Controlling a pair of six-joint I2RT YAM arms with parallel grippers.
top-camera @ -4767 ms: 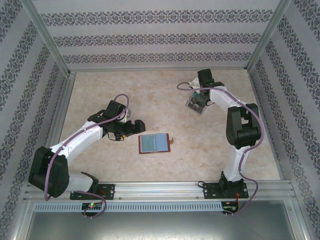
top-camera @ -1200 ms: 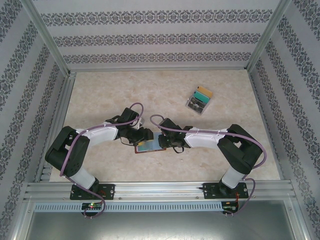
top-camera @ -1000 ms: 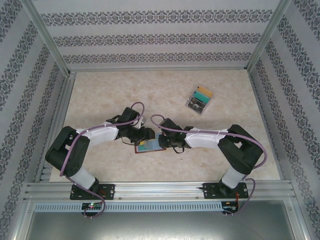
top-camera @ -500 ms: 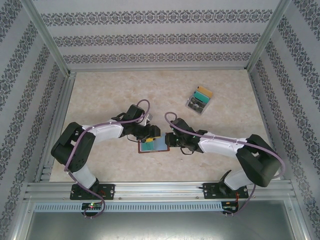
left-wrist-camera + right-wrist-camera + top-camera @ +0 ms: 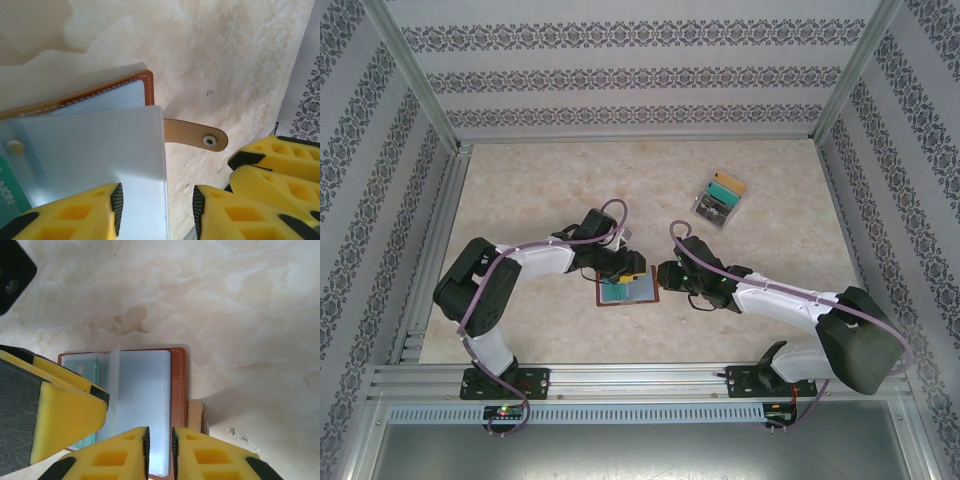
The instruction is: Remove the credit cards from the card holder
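The card holder (image 5: pixel 642 289) lies open on the table, brown leather with pale blue-grey pockets (image 5: pixel 100 150) and a snap tab (image 5: pixel 195 137). A teal credit card (image 5: pixel 7 197) sits in a left pocket (image 5: pixel 82 366). My left gripper (image 5: pixel 627 269) hangs over the right half. It is open, and a pocket page's free edge runs between its fingers (image 5: pixel 157 210). My right gripper (image 5: pixel 666 275) is at the holder's right edge beside the tab, jaws nearly together (image 5: pixel 159 447). Only flat pages show through the slit. Its fingers (image 5: pixel 280 160) reach past the tab.
A clear plastic box with coloured cards (image 5: pixel 720 198) stands at the back right. Metal frame posts and patterned walls ring the marble table (image 5: pixel 550 190). One thin pocket page (image 5: pixel 116 372) stands up between the two grippers.
My left gripper has slid right across the holder to its right pocket page and its jaws have narrowed. The right arm's elbow swung out to the right while its gripper stayed at the holder's edge.
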